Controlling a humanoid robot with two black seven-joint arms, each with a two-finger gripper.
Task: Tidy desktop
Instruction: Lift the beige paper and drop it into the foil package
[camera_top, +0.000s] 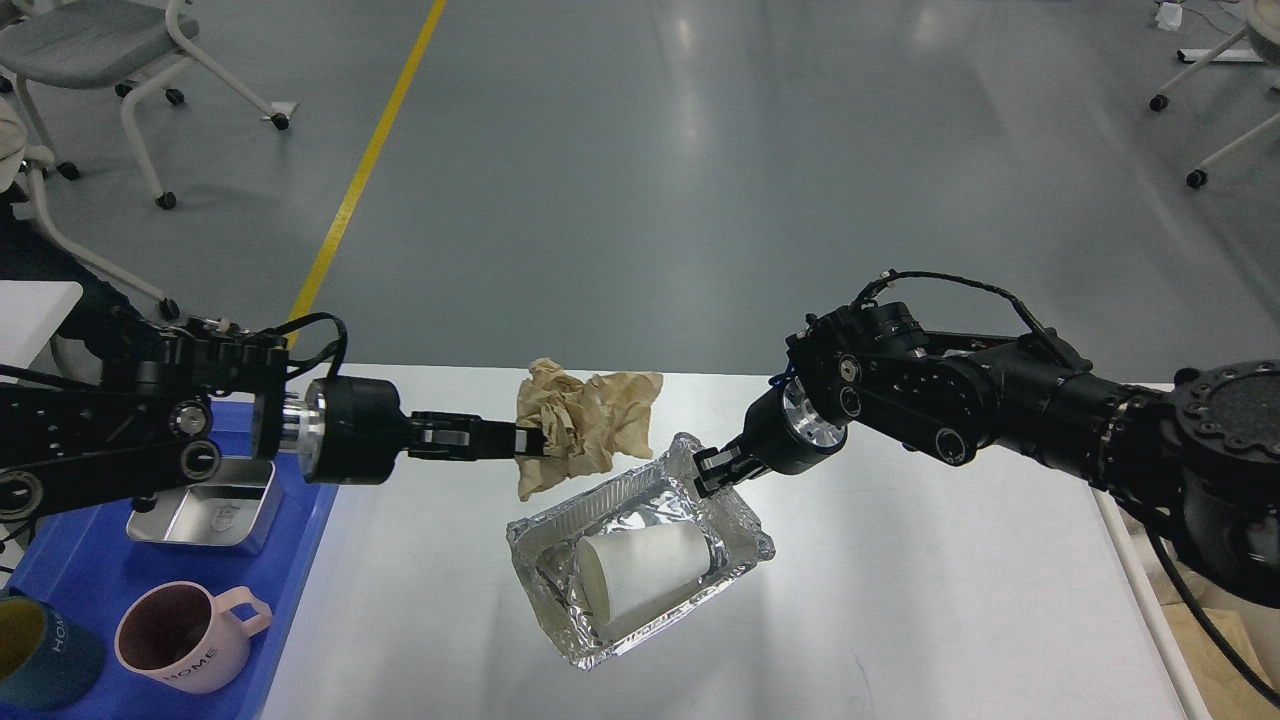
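Note:
The white desktop fills the lower part of the head view. My left gripper is shut on a crumpled tan paper ball and holds it above the desktop, just over the far left rim of a silver foil tray. A white paper cup lies on its side inside the tray. My right gripper is shut on the tray's far right rim, and the tray sits tilted.
A blue plastic tray at the left holds a small steel box, a pink mug and a teal mug. Office chairs stand on the grey floor beyond the table.

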